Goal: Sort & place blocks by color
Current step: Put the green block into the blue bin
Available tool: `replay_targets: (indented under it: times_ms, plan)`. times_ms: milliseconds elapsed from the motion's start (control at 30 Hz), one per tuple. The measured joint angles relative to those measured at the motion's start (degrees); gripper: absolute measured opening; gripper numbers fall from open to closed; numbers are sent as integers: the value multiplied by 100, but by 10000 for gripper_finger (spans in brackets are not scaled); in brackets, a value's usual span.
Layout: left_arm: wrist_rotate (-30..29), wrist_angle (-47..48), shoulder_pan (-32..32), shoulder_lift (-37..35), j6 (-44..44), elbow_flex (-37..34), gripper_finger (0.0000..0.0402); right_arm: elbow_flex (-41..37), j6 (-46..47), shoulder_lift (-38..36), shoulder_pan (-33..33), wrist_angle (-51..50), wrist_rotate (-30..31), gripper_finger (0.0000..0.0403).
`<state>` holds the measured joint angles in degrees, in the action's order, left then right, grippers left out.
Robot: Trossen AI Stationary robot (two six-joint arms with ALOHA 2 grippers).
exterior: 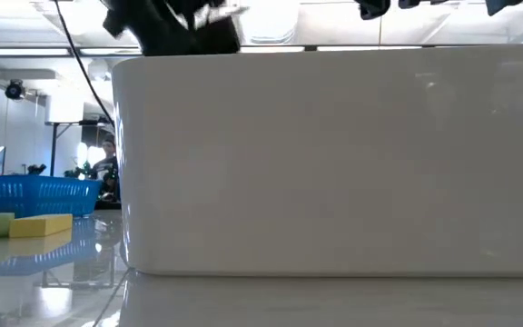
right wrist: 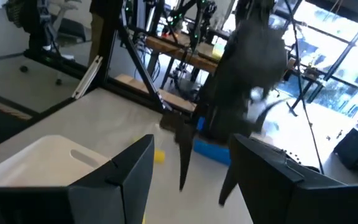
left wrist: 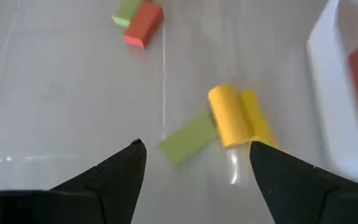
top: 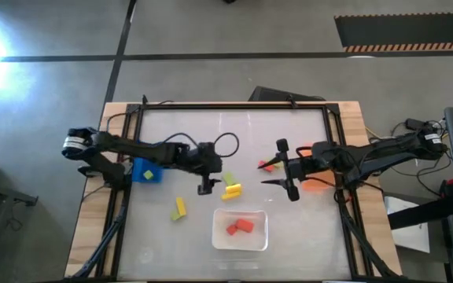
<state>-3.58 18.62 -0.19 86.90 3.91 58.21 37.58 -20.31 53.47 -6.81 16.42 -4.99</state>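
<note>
Left claw spread, empty, hovering just beside the yellow block and green block, which lie touching near the white tray; left arm nearer. Right claw spread, waiting beyond

Robotics lab or open workshop floor. Glossy white tabletop on a wooden base, boxed in by a black metal frame with cables along its sides. Bare grey concrete floor around it, with dark lines and a black-and-orange striped hazard mat. Beyond the right gripper: black tripod legs, wooden workbenches cluttered with gear, large bright windows. Ceiling strip lights overhead.
</note>
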Motion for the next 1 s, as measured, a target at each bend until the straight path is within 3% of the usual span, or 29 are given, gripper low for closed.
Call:
replay_targets:
  times_ms: [400, 1000]
  plan:
    - [884, -625, 546, 1220, 1430, 162, 269, -164, 97, -365, -2, -146, 2, 201]
    - [1254, -1357, 625, 2021, 1643, 132, 269, -166, 130, -260, -2, -146, 4, 201]
